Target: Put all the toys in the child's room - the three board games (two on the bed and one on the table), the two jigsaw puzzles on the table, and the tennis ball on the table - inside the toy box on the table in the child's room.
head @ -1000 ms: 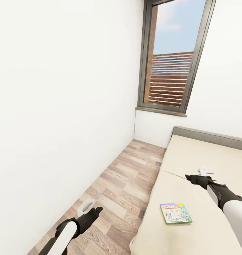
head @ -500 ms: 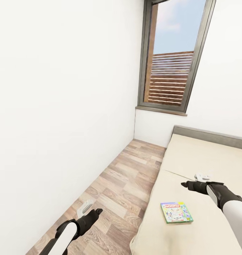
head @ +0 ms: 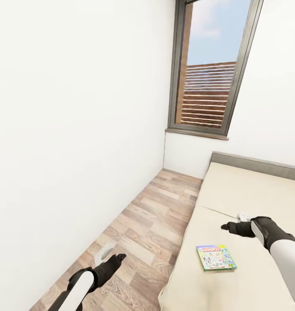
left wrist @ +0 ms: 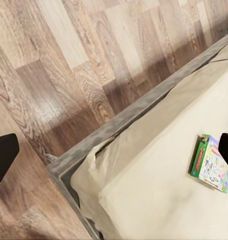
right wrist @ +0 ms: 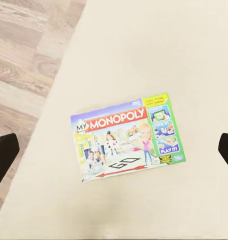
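Observation:
One board game [head: 216, 257], a green-edged box with a colourful "MY MONOPOLY" picture, lies flat on the beige bed [head: 251, 190] near its front left corner. My right gripper [head: 235, 221] hovers above the sheet a little beyond the box, open and holding nothing. Seen from the right wrist, the board game [right wrist: 128, 137] lies below, between the two dark fingertips [right wrist: 3, 154] at the picture's edges. My left gripper [head: 113, 255] hangs open over the wood floor beside the bed. The left wrist view takes in the bed's corner [left wrist: 144, 190] and the board game [left wrist: 210, 165].
A strip of wood-plank floor [head: 152, 216] runs between the white wall [head: 78, 129] and the bed's edge. A tall dark-framed window [head: 208, 86] stands at the far end. The dark grey headboard [head: 255, 164] closes the bed's far side.
My right gripper has dropped lower and come nearer to the board game. The left arm and the box have stayed put.

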Motion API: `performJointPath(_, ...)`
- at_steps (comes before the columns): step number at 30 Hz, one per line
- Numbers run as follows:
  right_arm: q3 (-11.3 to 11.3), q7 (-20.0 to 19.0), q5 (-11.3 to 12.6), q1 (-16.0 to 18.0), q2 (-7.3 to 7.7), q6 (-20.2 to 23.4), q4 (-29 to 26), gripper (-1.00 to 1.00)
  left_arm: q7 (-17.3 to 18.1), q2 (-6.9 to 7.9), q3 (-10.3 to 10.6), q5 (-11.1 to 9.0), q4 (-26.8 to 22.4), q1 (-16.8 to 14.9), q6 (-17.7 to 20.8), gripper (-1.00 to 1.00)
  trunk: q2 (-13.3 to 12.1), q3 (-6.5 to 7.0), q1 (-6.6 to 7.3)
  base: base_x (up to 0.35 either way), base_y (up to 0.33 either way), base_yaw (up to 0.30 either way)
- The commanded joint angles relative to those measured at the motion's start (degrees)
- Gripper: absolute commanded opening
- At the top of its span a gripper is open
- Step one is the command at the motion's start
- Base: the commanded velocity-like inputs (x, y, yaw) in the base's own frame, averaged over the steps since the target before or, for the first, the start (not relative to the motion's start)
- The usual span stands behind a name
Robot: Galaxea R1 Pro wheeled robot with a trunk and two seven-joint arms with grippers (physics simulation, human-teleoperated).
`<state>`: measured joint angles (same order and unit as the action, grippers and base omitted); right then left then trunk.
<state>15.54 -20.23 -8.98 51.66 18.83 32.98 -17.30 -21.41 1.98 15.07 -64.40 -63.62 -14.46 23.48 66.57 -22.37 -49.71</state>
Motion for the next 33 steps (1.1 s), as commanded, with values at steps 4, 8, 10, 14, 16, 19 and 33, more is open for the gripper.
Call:
performJointPath(4,0.83,4.72,0.01,8.15,0.13,10.76,-2.74,1.0,1.3,0.04,0.15,-0.6,-0.09,-0.04,-0.02,1.0,1.66,-0.8,-0.89,0.0,0.0,0.0)
performJointPath(8,0.93,5.47,0.15,9.62,-0.15,12.92,-3.01,1.0,1.55,0.04,0.19,-0.57,0.01,-0.04,-0.02,1.0,3.27,-1.51,-1.77,0.0,0.0,0.0)
performJointPath(10,0.96,5.77,0.66,9.69,-0.38,13.62,-3.05,1.0,1.63,0.04,0.21,-0.48,0.04,-0.04,-0.02,1.0,4.07,-1.87,-2.21,0.0,0.0,0.0)
performJointPath(14,0.98,6.11,2.44,9.23,-0.52,14.01,-3.12,1.0,1.69,0.04,0.22,-0.24,0.07,-0.04,-0.02,1.0,5.68,-2.59,-3.09,0.0,0.0,0.0)
performJointPath(16,0.98,6.22,3.07,9.14,-0.53,14.11,-3.14,1.0,1.7,0.04,0.22,-0.16,0.07,-0.04,-0.02,1.0,6.48,-2.95,-3.52,0.0,0.0,0.0)
performJointPath(19,0.98,6.29,3.81,9.03,-0.56,14.23,-3.12,1.0,1.71,0.04,0.22,-0.04,0.07,-0.04,-0.06,1.0,7.68,-3.49,-4.18,0.0,0.0,0.0)
performJointPath(33,0.94,5.94,4.42,6.18,-0.64,12.13,-2.67,1.0,1.72,-0.26,0.35,0.26,0.15,-0.04,-0.1,1.0,13.3,-6.0,-7.26,0.0,0.0,0.0)
